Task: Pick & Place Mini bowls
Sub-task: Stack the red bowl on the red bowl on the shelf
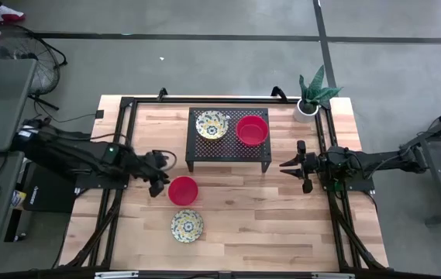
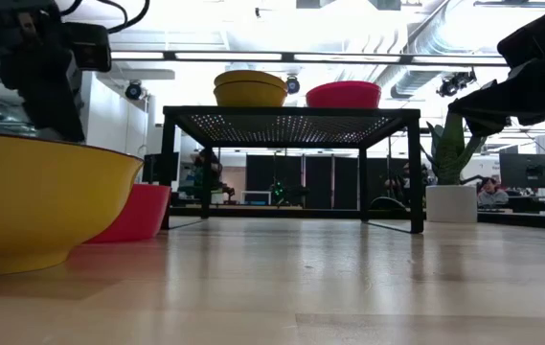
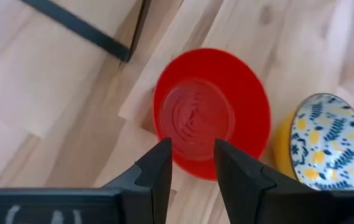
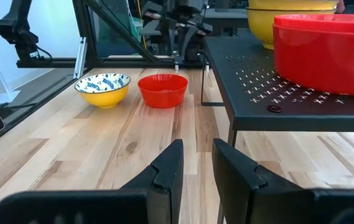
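Mini bowls sit in two pairs: a red bowl (image 1: 183, 190) and a patterned bowl (image 1: 187, 225) rest on the wooden surface (image 1: 259, 209), close together, while another patterned bowl (image 1: 211, 125) and red bowl (image 1: 252, 130) stand on the black rack (image 1: 229, 159). The left gripper (image 1: 156, 183) hovers just beside the lower red bowl, fingers slightly parted, holding nothing. The right gripper (image 1: 291, 165) waits by the rack's right, narrowly open, empty.

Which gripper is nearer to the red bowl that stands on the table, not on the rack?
The left gripper is nearer, right beside the red bowl. The right gripper waits beyond the black rack, farther away.
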Robot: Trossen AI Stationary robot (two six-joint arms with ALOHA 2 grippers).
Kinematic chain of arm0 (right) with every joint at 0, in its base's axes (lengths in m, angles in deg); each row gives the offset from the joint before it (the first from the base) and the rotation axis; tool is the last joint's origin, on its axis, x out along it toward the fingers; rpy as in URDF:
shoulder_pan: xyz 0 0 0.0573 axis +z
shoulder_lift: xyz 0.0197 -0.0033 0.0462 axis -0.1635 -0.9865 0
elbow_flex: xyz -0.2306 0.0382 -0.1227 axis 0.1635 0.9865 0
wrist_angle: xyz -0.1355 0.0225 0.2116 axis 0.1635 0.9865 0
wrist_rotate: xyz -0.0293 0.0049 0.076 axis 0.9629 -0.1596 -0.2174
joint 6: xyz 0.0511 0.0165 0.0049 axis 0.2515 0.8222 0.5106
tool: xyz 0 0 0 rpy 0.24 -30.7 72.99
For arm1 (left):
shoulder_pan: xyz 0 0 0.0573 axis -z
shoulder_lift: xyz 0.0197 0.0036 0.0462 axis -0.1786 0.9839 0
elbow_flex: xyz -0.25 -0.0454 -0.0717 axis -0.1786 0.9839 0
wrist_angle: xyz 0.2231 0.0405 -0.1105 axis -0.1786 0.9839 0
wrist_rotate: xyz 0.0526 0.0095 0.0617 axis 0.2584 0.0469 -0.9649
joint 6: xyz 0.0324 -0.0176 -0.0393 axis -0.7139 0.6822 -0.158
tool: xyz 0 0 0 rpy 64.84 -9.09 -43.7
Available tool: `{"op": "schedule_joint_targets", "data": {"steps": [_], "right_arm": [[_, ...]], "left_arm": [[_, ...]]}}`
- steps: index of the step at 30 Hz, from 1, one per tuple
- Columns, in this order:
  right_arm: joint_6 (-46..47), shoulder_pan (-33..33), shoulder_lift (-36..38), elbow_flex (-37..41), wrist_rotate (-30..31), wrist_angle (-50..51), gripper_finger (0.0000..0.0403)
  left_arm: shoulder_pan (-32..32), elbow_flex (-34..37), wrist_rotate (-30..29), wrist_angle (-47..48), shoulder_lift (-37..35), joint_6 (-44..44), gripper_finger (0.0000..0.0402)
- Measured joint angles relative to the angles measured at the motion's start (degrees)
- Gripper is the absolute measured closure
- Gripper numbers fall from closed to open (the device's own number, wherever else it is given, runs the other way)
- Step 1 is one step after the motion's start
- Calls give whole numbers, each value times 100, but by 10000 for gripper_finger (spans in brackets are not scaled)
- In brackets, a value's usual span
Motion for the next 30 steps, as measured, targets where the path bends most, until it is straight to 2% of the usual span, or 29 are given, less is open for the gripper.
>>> {"op": "schedule_joint_targets", "data": {"steps": [4,12,20,25,30], "right_arm": [[0,-2,0,0,0,0,329],[0,-2,0,0,0,-2,329],[0,0,0,0,2,-2,329],[0,-1,0,0,0,-2,329],[0,0,0,0,0,-2,329]], "left_arm": [[252,-250,-203,0,690,577,284],[406,-691,-94,54,1804,1385,284],[402,-1127,125,790,2396,1909,284],[398,-1560,-85,1463,2446,2012,284],[397,-1650,-40,1755,2546,2152,284]]}}
